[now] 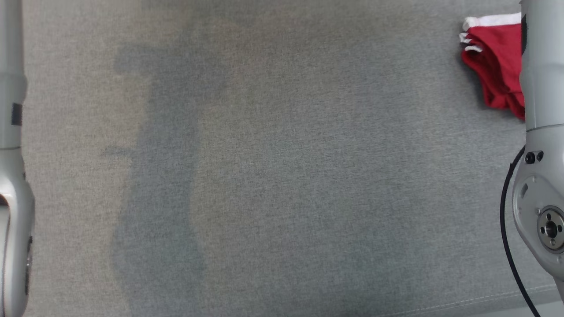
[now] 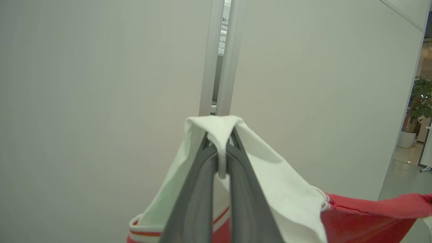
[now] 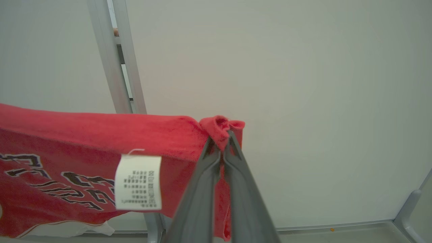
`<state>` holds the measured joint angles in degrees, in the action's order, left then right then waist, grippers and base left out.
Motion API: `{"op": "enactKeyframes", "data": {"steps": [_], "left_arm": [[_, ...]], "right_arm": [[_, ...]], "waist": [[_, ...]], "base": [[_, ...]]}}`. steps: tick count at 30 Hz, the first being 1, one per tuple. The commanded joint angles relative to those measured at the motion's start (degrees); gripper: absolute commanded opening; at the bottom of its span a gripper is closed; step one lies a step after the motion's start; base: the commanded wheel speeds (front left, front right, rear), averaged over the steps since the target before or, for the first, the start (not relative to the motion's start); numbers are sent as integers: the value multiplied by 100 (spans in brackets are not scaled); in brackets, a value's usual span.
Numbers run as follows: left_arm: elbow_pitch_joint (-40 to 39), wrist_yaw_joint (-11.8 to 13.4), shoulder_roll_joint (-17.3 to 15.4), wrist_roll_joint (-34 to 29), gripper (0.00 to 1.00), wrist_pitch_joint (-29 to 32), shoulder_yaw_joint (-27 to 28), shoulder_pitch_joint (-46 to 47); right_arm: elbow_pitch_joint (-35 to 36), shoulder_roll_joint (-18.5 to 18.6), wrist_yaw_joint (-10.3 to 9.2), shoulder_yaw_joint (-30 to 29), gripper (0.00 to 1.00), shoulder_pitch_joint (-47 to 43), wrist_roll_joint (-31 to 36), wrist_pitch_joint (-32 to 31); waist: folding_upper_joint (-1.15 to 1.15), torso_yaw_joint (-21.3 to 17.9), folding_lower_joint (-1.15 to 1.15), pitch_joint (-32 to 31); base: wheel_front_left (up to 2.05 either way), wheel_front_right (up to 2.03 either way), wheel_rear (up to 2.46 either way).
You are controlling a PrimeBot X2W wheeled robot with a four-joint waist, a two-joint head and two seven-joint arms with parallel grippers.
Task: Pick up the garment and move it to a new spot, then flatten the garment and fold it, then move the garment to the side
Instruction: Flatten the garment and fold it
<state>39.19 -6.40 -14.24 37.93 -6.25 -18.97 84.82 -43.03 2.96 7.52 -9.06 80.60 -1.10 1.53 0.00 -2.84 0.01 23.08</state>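
Slippage is the main risk, since each hand pinches only a small nip of cloth. The left hand (image 2: pixel 219 141) is clamped tight on a fold of the white part of the garment (image 2: pixel 280 195). The right hand (image 3: pixel 221 138) is clamped just as tight on a bunched corner of its red body. The garment hangs in the air, stretched between them in front of pale wall panels (image 2: pixel 84 101).

A sharp pull apart or a quick swing downward could tug the soft knit out of either pinch. One corner would then drop, and the piece would land crumpled rather than flat.

The cloth looks like thin, limp jersey: red with black-outlined lettering (image 3: pixel 67 194), a white section with striped trim, and a stiff white care label (image 3: pixel 138 182) dangling. Below, the counter (image 1: pixel 282 176) is covered in coarse grey weave. A red and white bundle (image 1: pixel 495 66) lies at its far right, partly behind the right forearm (image 1: pixel 542 66). Whether it is a second piece cannot be told.
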Motion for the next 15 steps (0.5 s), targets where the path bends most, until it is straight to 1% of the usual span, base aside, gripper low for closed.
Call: {"op": "enactKeyframes", "data": {"steps": [1,4,7,11,15], "left_arm": [[153,-55,85,76,0,-131,-64,-48],[402,-106,142,243,0,-387,-202,-319],[300,-115,180,468,0,-538,-493,-613],[-105,-119,-48,976,0,-689,-870,-1170],[-641,-120,-280,1483,0,-814,-1022,-1743]], "right_arm": [[-261,7,-7,-77,0,-50,91,152],[-781,5,-7,-147,0,-206,198,469],[-1214,6,-7,22,0,-326,71,757],[-1614,6,-7,451,0,-522,-243,1077],[-1656,14,-7,920,0,-738,-694,1251]], "waist": [[0,384,-1,583],[0,452,-1,779],[0,456,-1,889],[0,411,-1,915],[0,338,-1,848]], "base": [[0,0,0],[0,0,0],[0,0,0],[0,0,0],[0,0,0]]}}
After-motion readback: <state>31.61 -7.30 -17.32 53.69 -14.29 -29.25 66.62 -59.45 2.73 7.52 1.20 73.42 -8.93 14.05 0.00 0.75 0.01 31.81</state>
